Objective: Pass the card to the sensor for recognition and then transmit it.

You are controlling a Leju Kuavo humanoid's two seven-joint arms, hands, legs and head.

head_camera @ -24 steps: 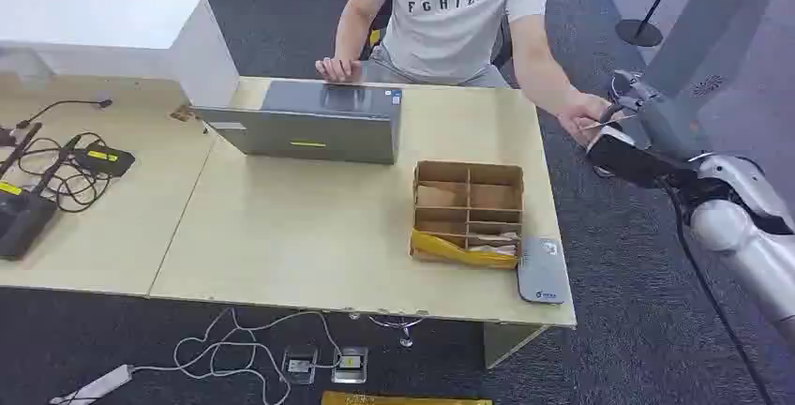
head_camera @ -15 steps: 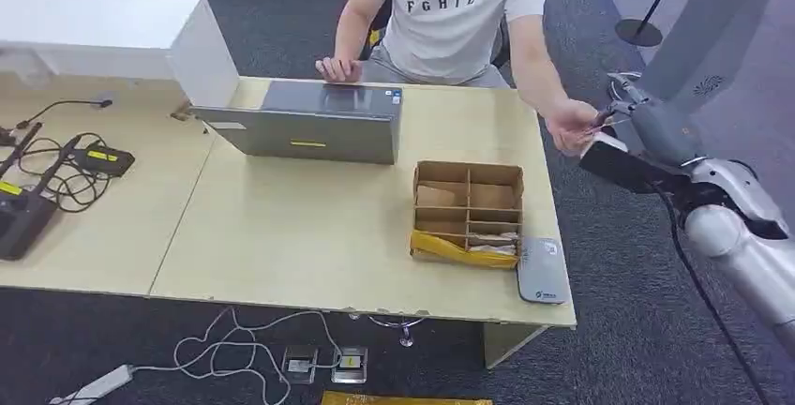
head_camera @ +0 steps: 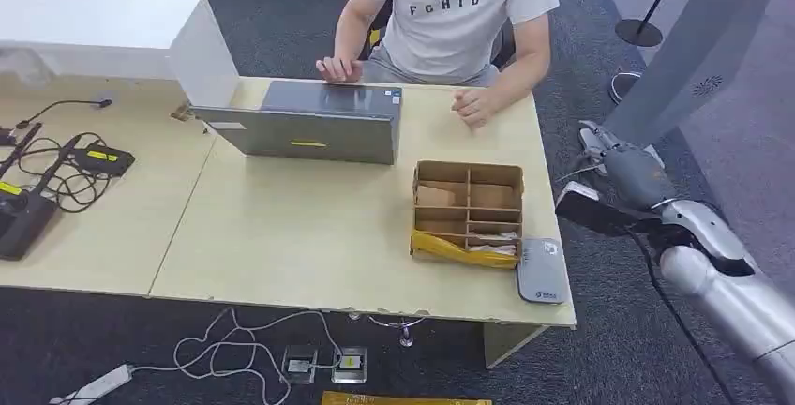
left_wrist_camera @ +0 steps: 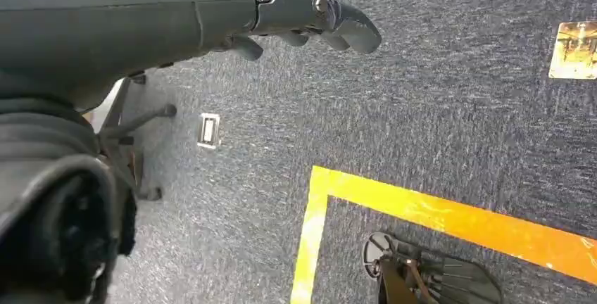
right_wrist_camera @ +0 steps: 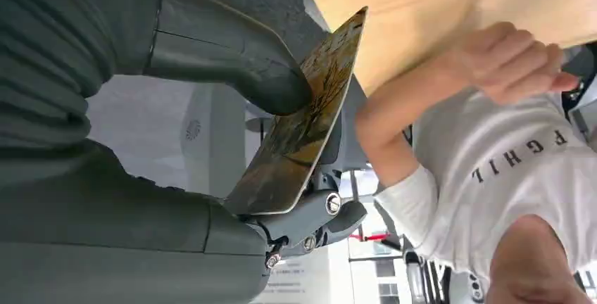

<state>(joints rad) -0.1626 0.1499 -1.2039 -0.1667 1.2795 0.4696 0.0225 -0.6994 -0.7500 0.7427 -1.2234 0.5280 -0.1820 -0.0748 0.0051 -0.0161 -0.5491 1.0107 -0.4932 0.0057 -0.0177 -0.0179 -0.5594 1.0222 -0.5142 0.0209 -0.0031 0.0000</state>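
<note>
Sensor (head_camera: 542,272): grey pad at the table's (head_camera: 309,236) near right corner, beside the cardboard box (head_camera: 467,212).
Right hand (head_camera: 619,169): off the table's right edge, thumb (right_wrist_camera: 239,72) pinching the card (right_wrist_camera: 303,124) against fingers.
Card: thin, stiff, light, likely slippery; hold by the edge.
Left hand (left_wrist_camera: 310,19): open, holding nothing.
Person (head_camera: 459,11): far side.

grey laptop (head_camera: 314,122), divided cardboard box (head_camera: 467,209), seated person (head_camera: 450,13), tangled cables (head_camera: 56,172)

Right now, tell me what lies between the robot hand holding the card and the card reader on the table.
Head view: nothing; only bare carpet and table edge separate right robot hand from reader.
</note>
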